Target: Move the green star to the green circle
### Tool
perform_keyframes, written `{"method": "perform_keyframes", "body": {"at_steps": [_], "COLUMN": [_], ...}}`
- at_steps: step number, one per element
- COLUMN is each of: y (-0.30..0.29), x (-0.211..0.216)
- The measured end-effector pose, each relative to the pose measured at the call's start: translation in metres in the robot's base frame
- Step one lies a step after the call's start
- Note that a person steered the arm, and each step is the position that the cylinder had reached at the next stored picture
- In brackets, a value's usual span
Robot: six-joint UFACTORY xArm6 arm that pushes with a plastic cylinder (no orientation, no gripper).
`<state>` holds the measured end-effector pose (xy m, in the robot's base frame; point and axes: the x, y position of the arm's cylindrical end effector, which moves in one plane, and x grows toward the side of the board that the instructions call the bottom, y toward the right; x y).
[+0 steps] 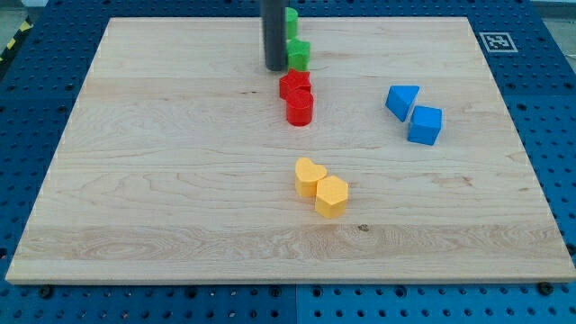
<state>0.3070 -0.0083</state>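
My tip (274, 67) stands near the view's top centre, its rod rising out of the top edge. Right beside it on its right is a green block (299, 51), shape unclear, probably the star. Just above that, a second green block (292, 19) is partly hidden behind the rod; it looks round. The two green blocks are close, almost touching. Below them a red star (294, 84) touches a red cylinder (300, 108).
A blue triangle block (401, 100) and a blue cube (425, 125) sit together at the view's right. A yellow heart (310, 176) and a yellow hexagon (331, 196) touch near the centre. The wooden board (135, 180) lies on a blue pegboard.
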Motion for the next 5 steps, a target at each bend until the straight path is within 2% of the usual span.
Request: {"method": "perform_keyframes", "body": {"at_steps": [3, 5], "y": [0.077, 0.101], "x": [0.021, 0.002]}}
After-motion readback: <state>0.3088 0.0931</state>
